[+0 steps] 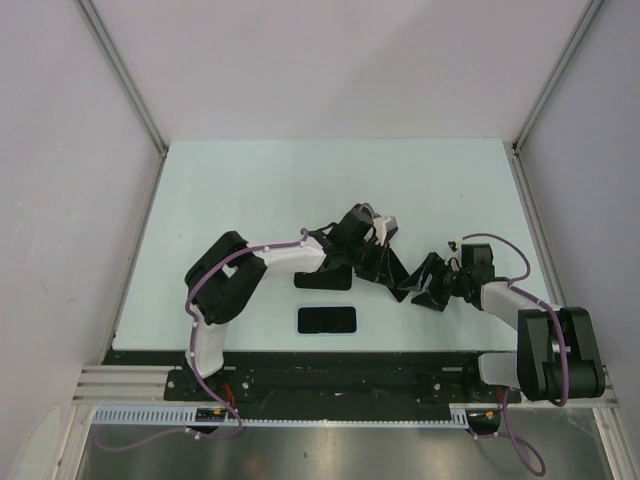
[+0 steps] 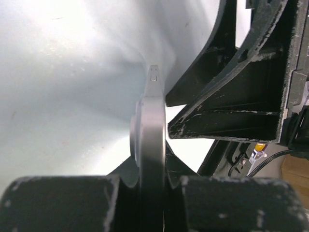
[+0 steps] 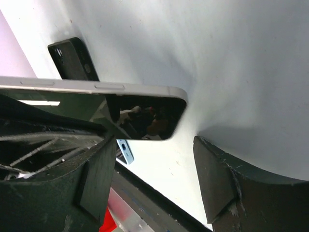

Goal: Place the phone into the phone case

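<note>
The phone [image 2: 152, 125], silver-edged with dark glass, stands on edge between the fingers of my left gripper [image 2: 152, 180], which is shut on it. In the top view the left gripper [image 1: 378, 262] hangs over the table's middle, and the phone is hidden among the black fingers. My right gripper [image 3: 154, 179] is open with nothing between its fingers. The phone's end [image 3: 140, 113] lies just beyond its fingertips, near the left finger [image 3: 91, 179]. The right gripper [image 1: 412, 288] faces the left one closely. The black phone case [image 1: 327, 320] lies flat on the table, also seen as the case [image 3: 72, 58].
The pale table [image 1: 250, 200] is walled by grey panels at the left, right and back. A black rail [image 1: 330, 365] runs along the near edge beside the arm bases. The right gripper's black finger frame [image 2: 231, 96] stands close to the right of the phone.
</note>
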